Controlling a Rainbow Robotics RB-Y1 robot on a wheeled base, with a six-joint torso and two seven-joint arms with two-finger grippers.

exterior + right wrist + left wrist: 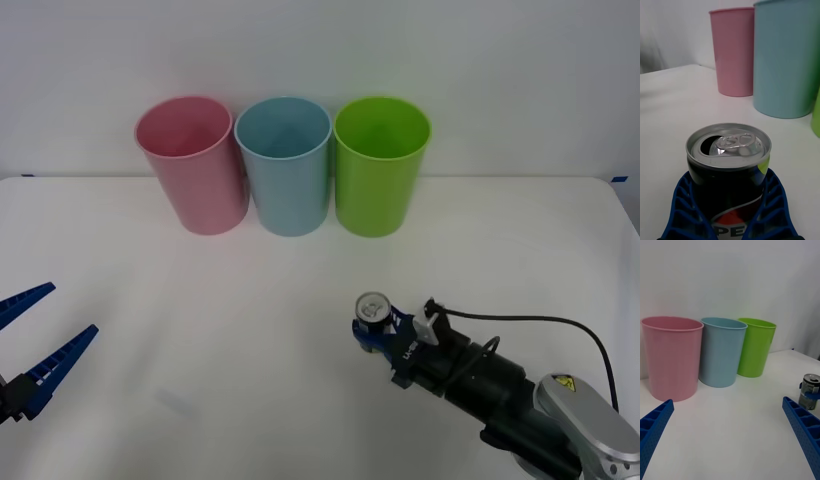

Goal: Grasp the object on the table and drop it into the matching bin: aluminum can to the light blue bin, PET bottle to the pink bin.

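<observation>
The aluminum can (374, 308), dark with a silver pull-tab top, stands upright on the white table (250, 330) right of centre. My right gripper (371, 330) is shut on it, its blue fingers hugging both sides of the can (728, 165) around the middle of the body. The same can (810, 391) sits far off in the left wrist view. Along the back wall stand the pink bin (192, 163) and, just right of it, the light blue bin (286, 164). My left gripper (70, 310) hangs open at the table's near left edge, holding nothing.
A lime green bin (379, 164) stands right of the light blue one, the three nearly touching in a row. A black cable (520, 322) loops over my right wrist. Bare table lies between the can and the bins.
</observation>
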